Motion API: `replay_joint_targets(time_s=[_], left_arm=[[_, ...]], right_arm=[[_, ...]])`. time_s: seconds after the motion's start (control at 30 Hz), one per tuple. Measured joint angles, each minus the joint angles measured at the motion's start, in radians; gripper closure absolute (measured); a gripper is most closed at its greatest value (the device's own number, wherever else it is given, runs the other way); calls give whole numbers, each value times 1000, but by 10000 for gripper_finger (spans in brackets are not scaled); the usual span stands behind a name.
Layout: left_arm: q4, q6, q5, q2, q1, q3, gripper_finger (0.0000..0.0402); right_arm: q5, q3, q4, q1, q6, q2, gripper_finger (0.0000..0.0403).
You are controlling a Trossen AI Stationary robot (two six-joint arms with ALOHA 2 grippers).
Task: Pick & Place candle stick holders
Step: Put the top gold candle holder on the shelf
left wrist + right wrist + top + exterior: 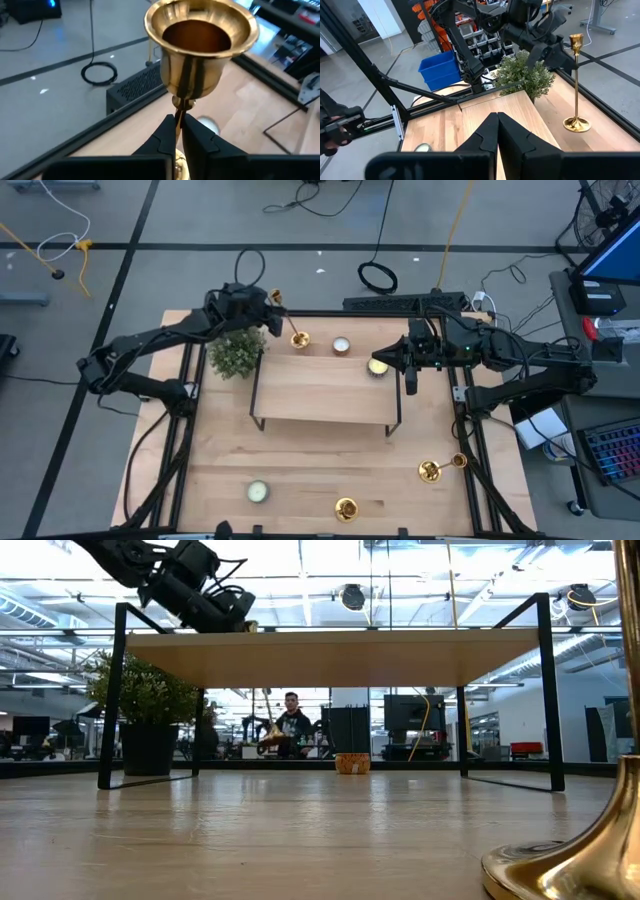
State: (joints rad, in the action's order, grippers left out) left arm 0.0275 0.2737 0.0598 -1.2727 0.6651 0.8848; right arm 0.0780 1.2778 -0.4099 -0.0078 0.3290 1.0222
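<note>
From above, we see the left gripper [272,302] at the raised shelf [320,395]'s far left corner, clamped on a candle stick holder [297,338] tilted in the air behind it. The right gripper [408,383] hangs closed off the shelf's right edge. Two more holders [430,471] [346,508] sit near right. In the left wrist view, the fingers [165,137] pinch the stem below the cup [200,45].

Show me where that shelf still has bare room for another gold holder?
The front half of the shelf is bare. Only its back right corner is taken, by a yellow candle.
</note>
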Motion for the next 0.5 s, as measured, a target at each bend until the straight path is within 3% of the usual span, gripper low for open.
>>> replay_joint_targets(time_s=[0.23, 0.5], left_arm=[[10, 24, 74, 0, -2, 79, 386], [169, -26, 101, 0, -26, 240, 392]], right_arm=[[0, 0, 0, 0, 0, 0, 399], [3, 0, 2, 0, 0, 25, 399]])
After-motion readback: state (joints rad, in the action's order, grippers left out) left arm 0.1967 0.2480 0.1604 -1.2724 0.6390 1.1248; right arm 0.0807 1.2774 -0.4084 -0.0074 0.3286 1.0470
